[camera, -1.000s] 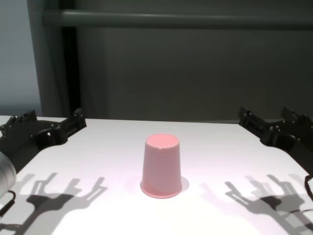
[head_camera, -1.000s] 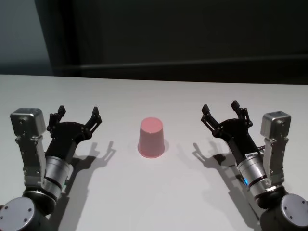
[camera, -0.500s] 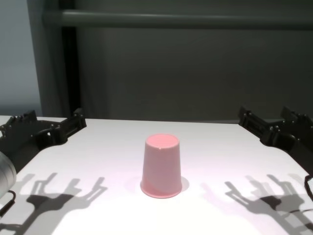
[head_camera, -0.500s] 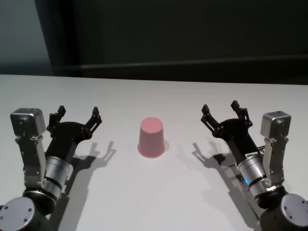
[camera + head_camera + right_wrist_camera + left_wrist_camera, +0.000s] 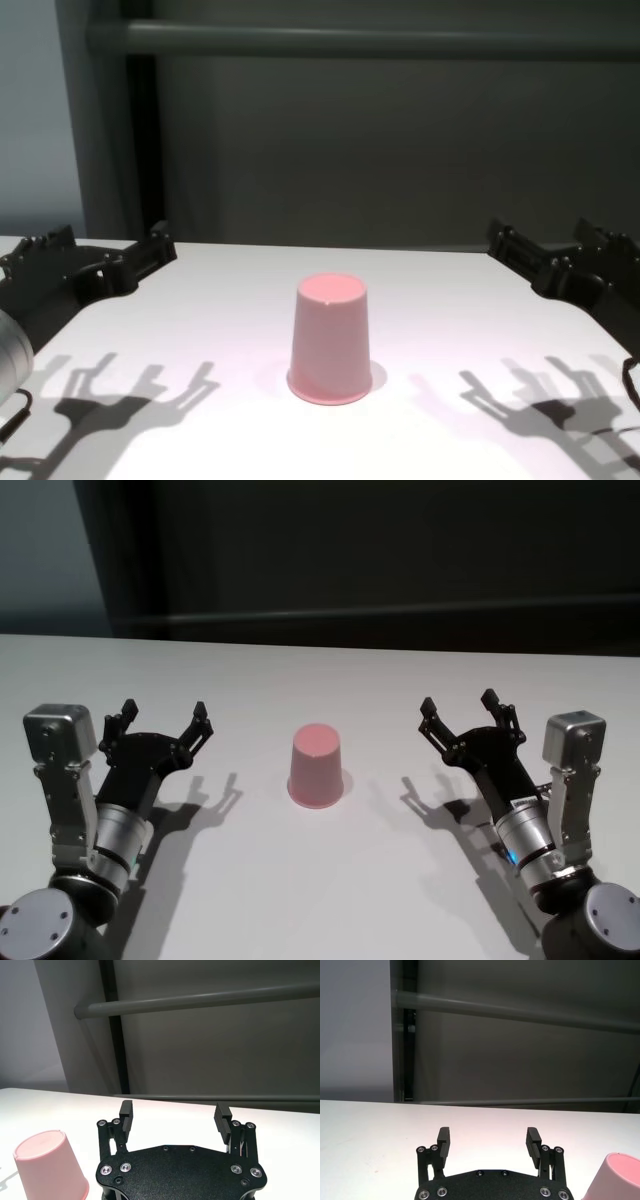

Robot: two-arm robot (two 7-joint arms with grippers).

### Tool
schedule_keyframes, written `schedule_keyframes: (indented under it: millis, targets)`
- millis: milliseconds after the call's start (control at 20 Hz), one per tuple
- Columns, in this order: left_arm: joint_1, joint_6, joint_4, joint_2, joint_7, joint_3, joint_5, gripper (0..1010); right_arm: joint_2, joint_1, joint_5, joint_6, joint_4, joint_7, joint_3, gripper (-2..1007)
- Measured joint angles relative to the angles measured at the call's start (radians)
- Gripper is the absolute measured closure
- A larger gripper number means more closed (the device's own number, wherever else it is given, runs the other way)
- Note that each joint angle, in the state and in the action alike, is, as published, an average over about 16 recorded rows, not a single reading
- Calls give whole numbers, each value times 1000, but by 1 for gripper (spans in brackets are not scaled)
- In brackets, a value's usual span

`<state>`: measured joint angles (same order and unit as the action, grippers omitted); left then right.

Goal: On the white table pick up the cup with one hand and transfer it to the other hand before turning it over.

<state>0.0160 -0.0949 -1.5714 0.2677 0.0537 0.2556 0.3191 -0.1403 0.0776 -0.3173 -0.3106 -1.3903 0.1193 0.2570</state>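
The pink cup [image 5: 317, 765] [image 5: 330, 338] stands upside down, rim down and flat base up, in the middle of the white table [image 5: 330, 890]. My left gripper [image 5: 163, 718] [image 5: 489, 1141] hovers open to the cup's left, well apart from it, with nothing between its fingers. My right gripper [image 5: 464, 711] [image 5: 175, 1113] is open too, at about the same distance on the cup's right. The cup also shows at the edge of the left wrist view [image 5: 615, 1178] and of the right wrist view [image 5: 50, 1165].
A dark wall with a horizontal grey rail [image 5: 380, 40] runs behind the table's far edge. Shadows of both grippers fall on the tabletop in front of them. Bare tabletop lies all around the cup.
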Motion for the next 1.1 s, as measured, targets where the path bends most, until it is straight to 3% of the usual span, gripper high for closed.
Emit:
schedule_keyframes:
  millis: [1100]
  targets:
    - [0,0,0,0,0,0,0,7,0,1,-1,0,0,0,0,5]
